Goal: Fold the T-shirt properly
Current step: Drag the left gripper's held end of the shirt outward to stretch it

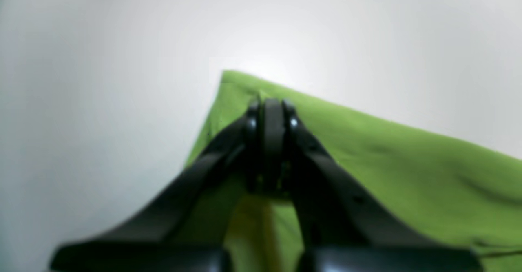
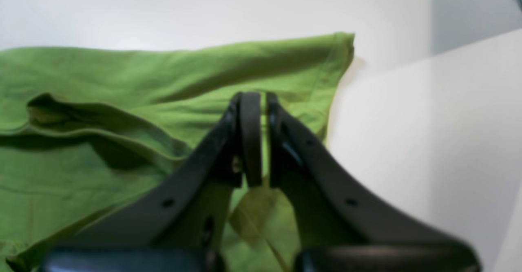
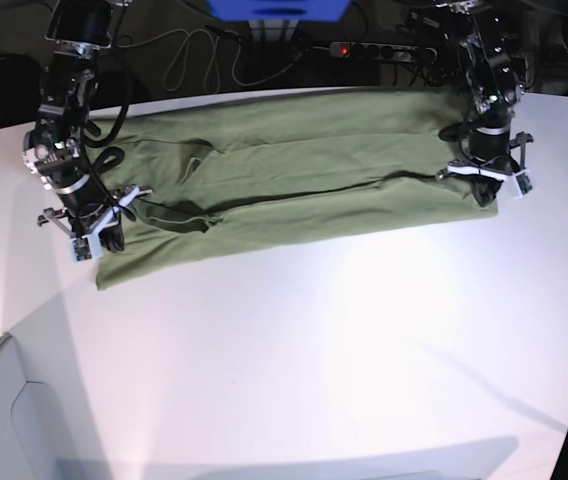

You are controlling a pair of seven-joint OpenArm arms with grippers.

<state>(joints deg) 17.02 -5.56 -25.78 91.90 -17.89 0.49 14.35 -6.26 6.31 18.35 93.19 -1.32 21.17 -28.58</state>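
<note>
The green T-shirt [image 3: 294, 170] lies stretched sideways in a long folded band across the far part of the white table [image 3: 314, 350]. My left gripper [image 3: 486, 195] is at its right end. In the left wrist view the gripper [image 1: 272, 102] has its jaws together on the cloth [image 1: 387, 162] near a corner. My right gripper [image 3: 107, 243] is at the shirt's left end. In the right wrist view the gripper [image 2: 257, 96] has its jaws almost touching, with cloth [image 2: 122, 80] bunched between them near a hemmed corner. The neck tag is hidden.
A power strip [image 3: 364, 48] with a red light, loose cables [image 3: 179, 60] and a blue object [image 3: 279, 10] sit behind the table's far edge. A grey box corner [image 3: 4, 420] shows at the lower left.
</note>
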